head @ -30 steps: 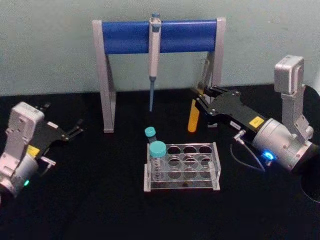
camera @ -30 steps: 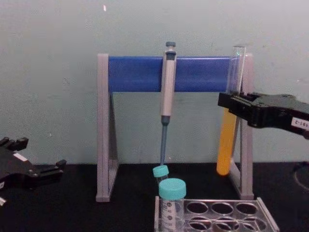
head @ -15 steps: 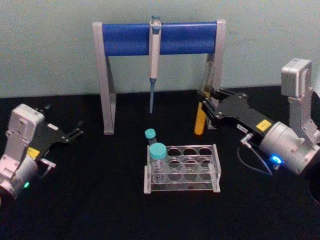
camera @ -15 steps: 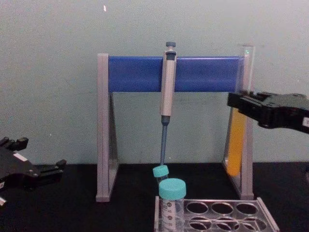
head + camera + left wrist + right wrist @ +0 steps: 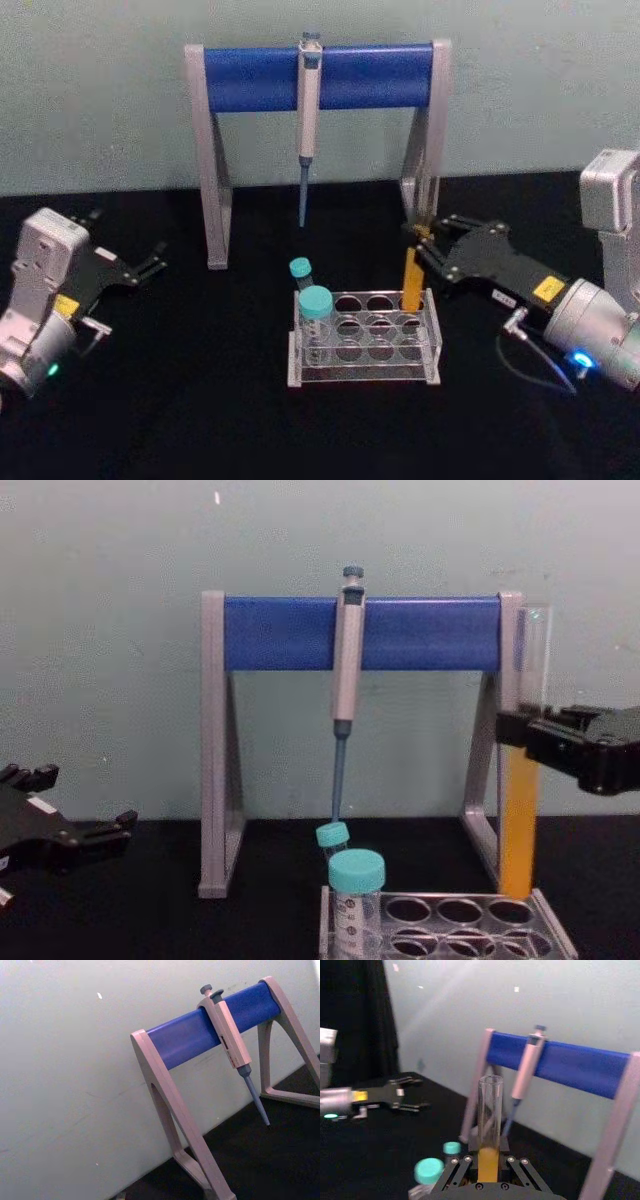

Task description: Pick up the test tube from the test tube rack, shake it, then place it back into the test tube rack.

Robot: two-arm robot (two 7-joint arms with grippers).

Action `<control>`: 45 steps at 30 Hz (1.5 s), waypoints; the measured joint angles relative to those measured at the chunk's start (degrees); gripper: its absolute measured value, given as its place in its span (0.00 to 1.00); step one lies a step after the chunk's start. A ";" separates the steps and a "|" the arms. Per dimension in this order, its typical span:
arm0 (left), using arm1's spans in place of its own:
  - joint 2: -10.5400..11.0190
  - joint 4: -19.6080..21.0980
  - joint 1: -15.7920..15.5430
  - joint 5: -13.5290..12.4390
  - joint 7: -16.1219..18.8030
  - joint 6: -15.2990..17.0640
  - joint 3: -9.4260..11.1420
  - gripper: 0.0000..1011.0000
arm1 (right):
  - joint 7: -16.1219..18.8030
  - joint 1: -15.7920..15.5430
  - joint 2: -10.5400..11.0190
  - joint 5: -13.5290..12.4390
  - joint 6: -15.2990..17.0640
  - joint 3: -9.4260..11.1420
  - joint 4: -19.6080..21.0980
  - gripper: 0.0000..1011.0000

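Note:
The test tube is a clear glass tube with orange-yellow liquid in its lower half. It hangs upright with my right gripper shut on its middle. Its round bottom is at the mouth of the back right hole of the clear test tube rack. From the side, the tube reaches down to the rack's top plate below the right gripper. The right wrist view looks up the tube from between the fingers. My left gripper stands open at the far left, low over the table.
Two teal-capped tubes stand in the rack's left holes. Behind the rack is a blue-and-grey pipette stand with a pipette hanging from its bar. The stand's right leg is just behind the held tube.
The right gripper has carried the tube forward and down, from beside the stand's right leg to the rack's back right hole. The tube now hangs upright. The left arm stayed still.

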State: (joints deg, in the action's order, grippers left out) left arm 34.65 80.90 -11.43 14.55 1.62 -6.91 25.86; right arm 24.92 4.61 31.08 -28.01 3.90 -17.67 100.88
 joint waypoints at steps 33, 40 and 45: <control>0.00 0.00 0.00 0.00 0.00 0.00 0.00 0.99 | 0.07 9.51 -5.33 -1.41 -3.14 -3.79 -10.78 0.22; 0.00 0.00 0.00 0.00 0.00 0.00 0.00 0.99 | -0.07 9.11 -5.28 -1.07 -2.99 -3.45 -10.29 0.22; 0.00 0.00 0.00 0.00 0.00 0.00 0.00 0.99 | -0.05 9.01 -5.30 -0.88 -2.98 -3.32 -10.20 0.22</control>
State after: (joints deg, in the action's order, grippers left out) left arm 34.64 80.90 -11.43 14.55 1.62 -6.91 25.86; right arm 24.88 13.61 25.78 -28.89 0.91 -20.98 90.68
